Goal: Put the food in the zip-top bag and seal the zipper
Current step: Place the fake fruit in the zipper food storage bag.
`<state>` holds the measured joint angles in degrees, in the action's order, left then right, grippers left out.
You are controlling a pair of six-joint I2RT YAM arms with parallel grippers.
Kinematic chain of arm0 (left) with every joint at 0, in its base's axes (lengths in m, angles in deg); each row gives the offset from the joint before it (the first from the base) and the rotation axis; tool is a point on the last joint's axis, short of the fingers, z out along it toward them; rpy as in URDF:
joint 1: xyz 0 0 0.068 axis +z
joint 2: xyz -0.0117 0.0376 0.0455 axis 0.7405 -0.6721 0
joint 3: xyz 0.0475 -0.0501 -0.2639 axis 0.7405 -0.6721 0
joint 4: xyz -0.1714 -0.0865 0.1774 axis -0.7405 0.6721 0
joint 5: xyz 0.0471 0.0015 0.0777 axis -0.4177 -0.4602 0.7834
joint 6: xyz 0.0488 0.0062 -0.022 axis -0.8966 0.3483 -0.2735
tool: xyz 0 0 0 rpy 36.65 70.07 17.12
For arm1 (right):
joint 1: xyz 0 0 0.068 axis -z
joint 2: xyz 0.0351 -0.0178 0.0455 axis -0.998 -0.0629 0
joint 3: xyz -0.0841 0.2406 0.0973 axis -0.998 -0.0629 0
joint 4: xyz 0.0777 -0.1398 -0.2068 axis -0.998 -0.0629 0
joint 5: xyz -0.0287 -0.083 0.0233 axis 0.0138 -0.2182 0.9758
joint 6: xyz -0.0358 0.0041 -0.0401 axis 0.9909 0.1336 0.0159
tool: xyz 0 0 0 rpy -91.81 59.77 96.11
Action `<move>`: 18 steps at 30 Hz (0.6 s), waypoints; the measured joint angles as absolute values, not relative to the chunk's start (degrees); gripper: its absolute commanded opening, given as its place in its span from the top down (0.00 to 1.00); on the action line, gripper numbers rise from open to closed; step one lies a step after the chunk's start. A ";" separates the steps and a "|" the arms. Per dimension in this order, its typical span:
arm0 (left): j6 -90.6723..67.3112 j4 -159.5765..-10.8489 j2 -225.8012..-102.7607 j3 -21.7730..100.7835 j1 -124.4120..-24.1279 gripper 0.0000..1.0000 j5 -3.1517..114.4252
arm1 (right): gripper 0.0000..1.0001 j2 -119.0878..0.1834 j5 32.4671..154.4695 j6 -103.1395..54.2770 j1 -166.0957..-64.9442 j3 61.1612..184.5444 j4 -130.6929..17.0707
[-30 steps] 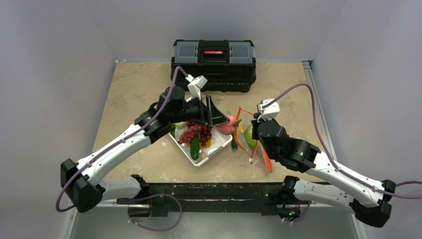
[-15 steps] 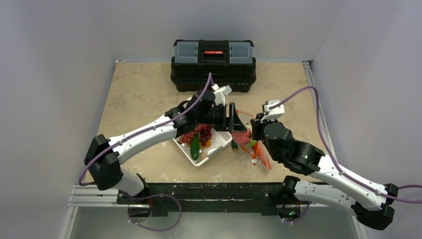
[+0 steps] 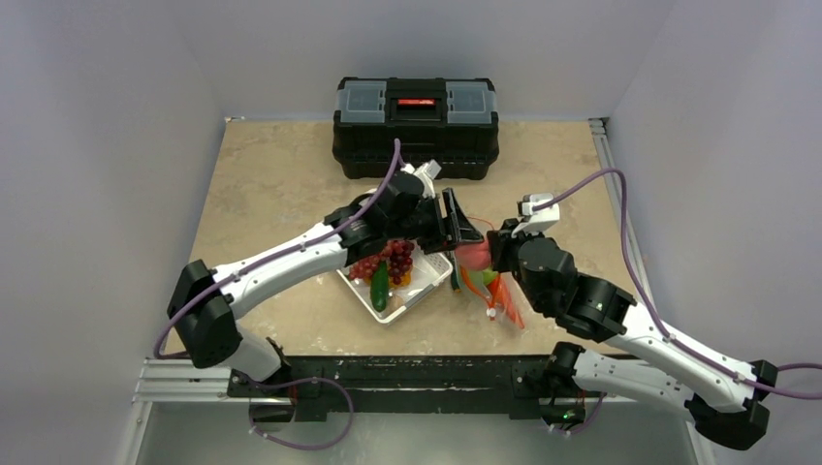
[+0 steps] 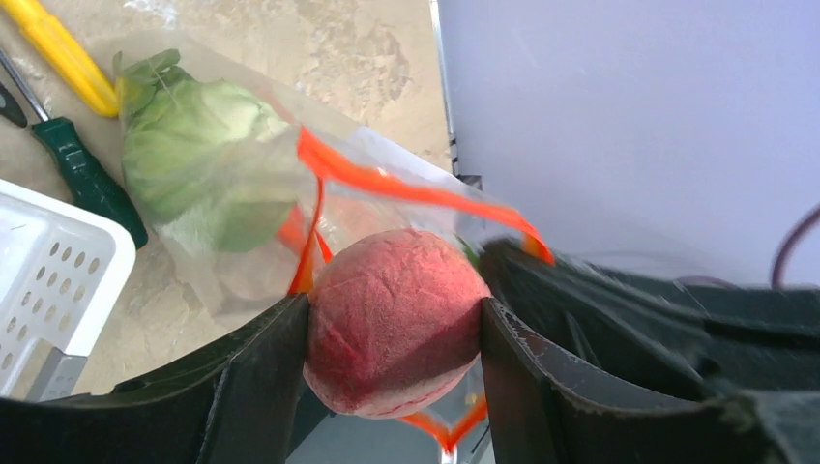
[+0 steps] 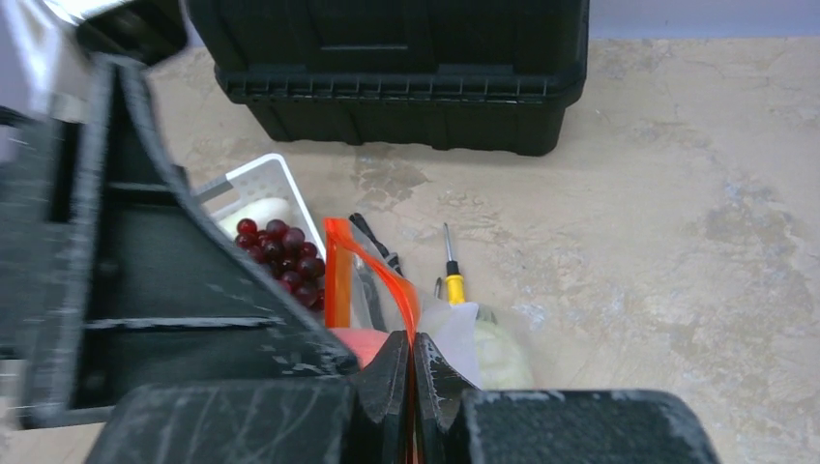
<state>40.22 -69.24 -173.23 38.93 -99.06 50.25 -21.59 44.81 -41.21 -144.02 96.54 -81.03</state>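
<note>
Beige stone-patterned table [image 3: 271, 184], pale grey walls, a black toolbox [image 3: 415, 111] parked at the far edge: this is the stage as I drive the two arms from my desk. My left gripper [image 3: 465, 231] clamps the pink round piece [image 4: 392, 324] between both fingers, right at the mouth of the zip-top bag [image 4: 242, 242]. The orange-red zipper [image 4: 406, 188] shows above the piece and again below it, so I judge the piece is about at the opening.

My right gripper [image 5: 413, 353] has its fingers pressed together on one side of that zipper. I read that as the reason the lip stands up and the mouth gapes. The pale green cabbage [image 4: 193, 155] already lies inside the bag, ahead and to the left of the left fingers.

Beside the left gripper, the white basket [image 3: 426, 286] holds the grapes [image 5: 280, 249] and the cucumber [image 3: 379, 287], waiting their turn.

Room is tight. The opening looks barely wider than the piece, and the two grippers work almost nose to nose. A yellow-handled screwdriver [image 4: 63, 53] and a green-handled screwdriver [image 4: 92, 179] lie just beside the bag. Bare table opens out to the right of the right gripper. The zipper is not yet sealed.
</note>
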 measured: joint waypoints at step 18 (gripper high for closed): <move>39.39 -66.01 -182.72 44.02 -103.28 0.49 51.56 | 1.00 -20.98 46.39 -44.56 -144.15 96.32 -80.01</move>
